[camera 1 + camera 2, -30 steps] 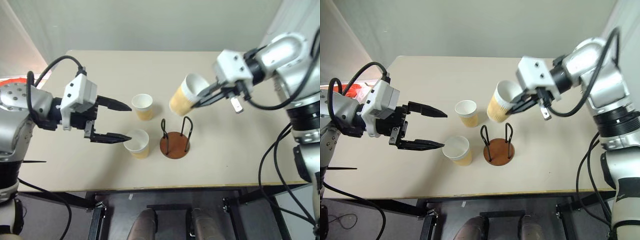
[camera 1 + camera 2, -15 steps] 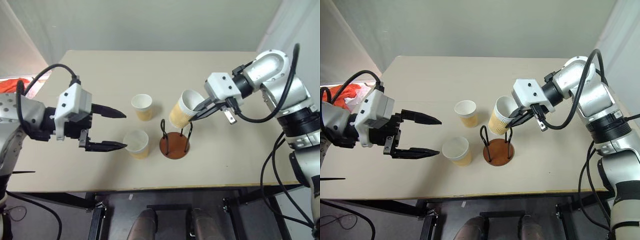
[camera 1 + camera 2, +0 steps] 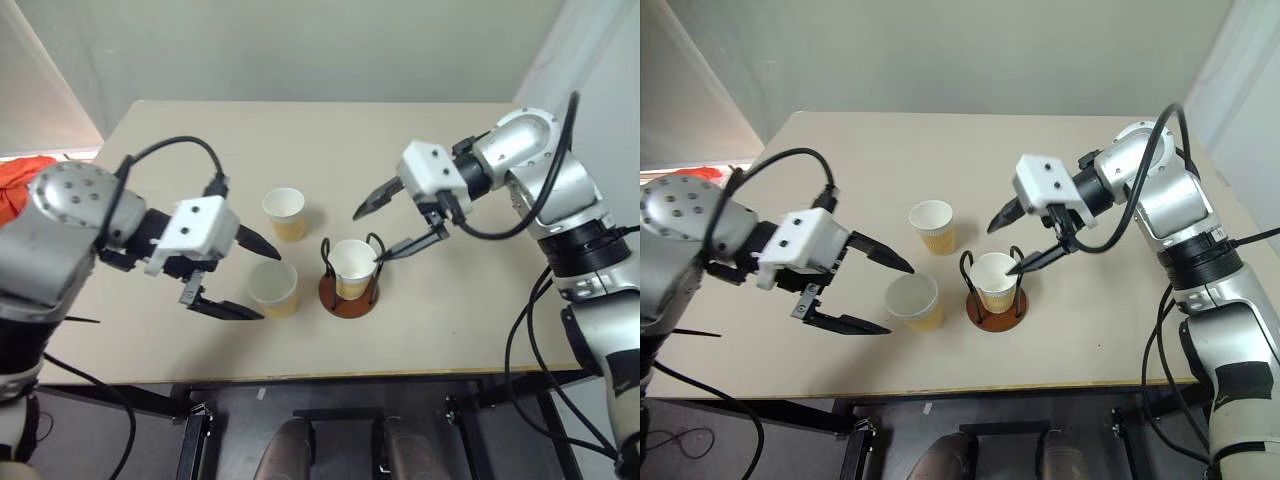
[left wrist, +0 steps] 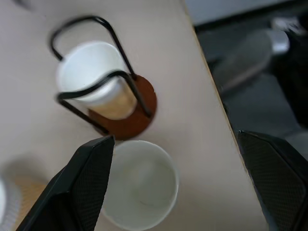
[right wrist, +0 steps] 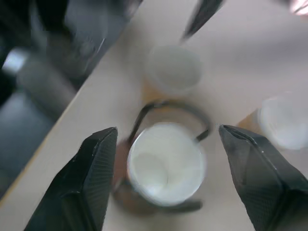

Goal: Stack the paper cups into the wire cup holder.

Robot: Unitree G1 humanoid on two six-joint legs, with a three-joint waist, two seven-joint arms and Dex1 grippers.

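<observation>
One paper cup stands upright inside the wire cup holder, between its two black loops. Just above and behind it hangs my right gripper, open and empty, with one finger on each side of the cup's rim. A second paper cup stands to the left of the holder, and my left gripper is open with its two fingers on either side of it, apart from it. A third paper cup stands farther back. In the right wrist view the cup in the holder sits between the fingers.
The beige table has its front edge close below the holder and the near cup. An orange cloth lies off the table's left side.
My right gripper has opened and let go of the cup, which now stands in the holder. My left gripper has moved right, up to the near cup.
</observation>
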